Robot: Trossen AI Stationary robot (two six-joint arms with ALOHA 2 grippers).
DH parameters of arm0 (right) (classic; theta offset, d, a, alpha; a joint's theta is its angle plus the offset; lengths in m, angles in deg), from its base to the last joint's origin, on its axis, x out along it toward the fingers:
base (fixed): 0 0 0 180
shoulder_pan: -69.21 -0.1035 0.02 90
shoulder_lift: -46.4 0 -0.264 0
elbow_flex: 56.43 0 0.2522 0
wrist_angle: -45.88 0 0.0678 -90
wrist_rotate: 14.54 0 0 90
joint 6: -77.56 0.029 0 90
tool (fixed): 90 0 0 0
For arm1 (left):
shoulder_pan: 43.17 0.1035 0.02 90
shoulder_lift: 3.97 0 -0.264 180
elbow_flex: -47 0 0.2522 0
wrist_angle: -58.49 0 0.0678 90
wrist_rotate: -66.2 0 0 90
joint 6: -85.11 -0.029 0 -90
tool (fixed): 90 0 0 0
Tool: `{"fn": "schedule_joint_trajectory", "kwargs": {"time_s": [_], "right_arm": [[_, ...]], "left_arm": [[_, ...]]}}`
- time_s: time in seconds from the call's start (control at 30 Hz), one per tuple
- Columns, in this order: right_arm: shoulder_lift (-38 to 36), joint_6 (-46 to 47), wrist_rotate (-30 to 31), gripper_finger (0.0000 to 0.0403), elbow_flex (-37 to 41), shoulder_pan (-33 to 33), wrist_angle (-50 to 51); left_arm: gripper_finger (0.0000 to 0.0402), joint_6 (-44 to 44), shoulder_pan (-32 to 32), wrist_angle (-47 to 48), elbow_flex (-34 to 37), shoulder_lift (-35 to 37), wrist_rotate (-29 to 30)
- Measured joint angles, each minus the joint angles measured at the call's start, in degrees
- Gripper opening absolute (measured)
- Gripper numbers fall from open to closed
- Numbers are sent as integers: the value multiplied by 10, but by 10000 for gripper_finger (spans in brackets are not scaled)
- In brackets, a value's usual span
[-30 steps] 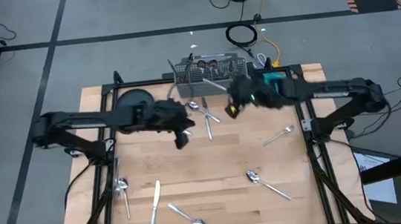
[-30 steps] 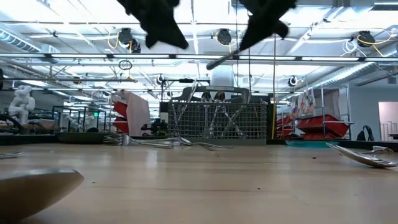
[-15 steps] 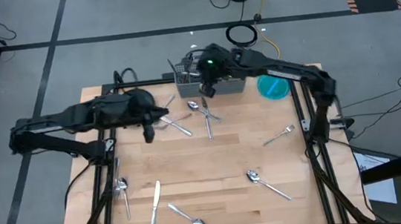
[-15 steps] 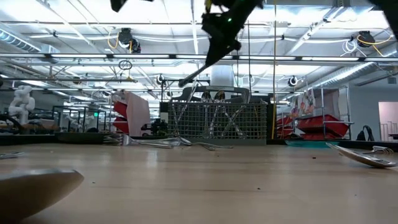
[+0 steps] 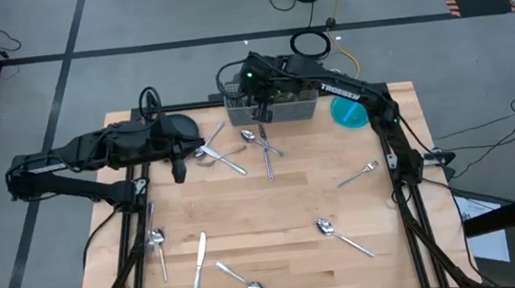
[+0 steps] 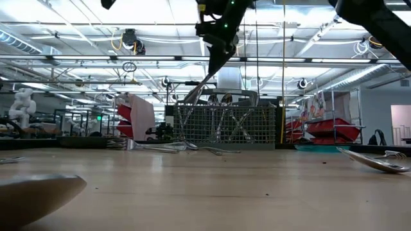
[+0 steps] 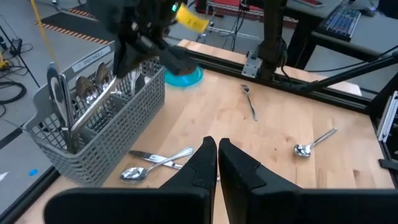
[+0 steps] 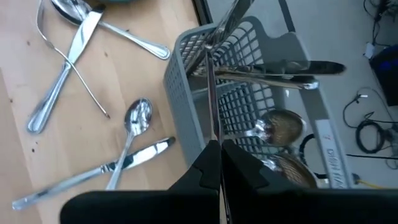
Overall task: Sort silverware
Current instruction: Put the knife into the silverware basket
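Observation:
The grey wire-mesh caddy [image 5: 277,102] stands at the table's far edge with several spoons in it. My right gripper [image 8: 219,146] hovers above the caddy [image 8: 249,93], shut on a slim silver piece [image 6: 200,86]; which kind it is I cannot tell. My left gripper [image 7: 217,143] is shut and holds nothing, drawn back at the table's far left [image 5: 180,169]. Loose silverware lies flat on the wood: a crossed cluster [image 5: 243,147] before the caddy, a fork [image 5: 358,174], a spoon [image 5: 340,235] and a knife [image 5: 198,265]. My right gripper pinches the silver piece's upper end [image 8: 213,138] between its two fingers, coming from above at a slant. The piece hangs tilted below the fingers, and its lower end [image 7: 79,119] reaches down into the caddy's end compartment.
A teal plate [image 5: 351,112] sits right of the caddy. A dark round plate [image 5: 177,126] lies at the far left, partly under my left arm. More spoons lie near the front left [image 5: 156,239] and front [image 5: 244,281]. The middle of the wooden table [image 5: 283,208] is bare.
My right gripper has carried the silver piece from above the table's far right toward the far edge, over the caddy. It has turned so the piece points down into it. My left gripper has drawn back toward the table's left edge and risen, still shut.

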Motion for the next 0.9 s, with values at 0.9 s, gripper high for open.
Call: {"fn": "schedule_joint_trajectory", "kwargs": {"time_s": [0.9], "right_arm": [[24,-80,8,0,-1,5,-2]], "left_arm": [[24,-6,0,4,0,0,8]]}}
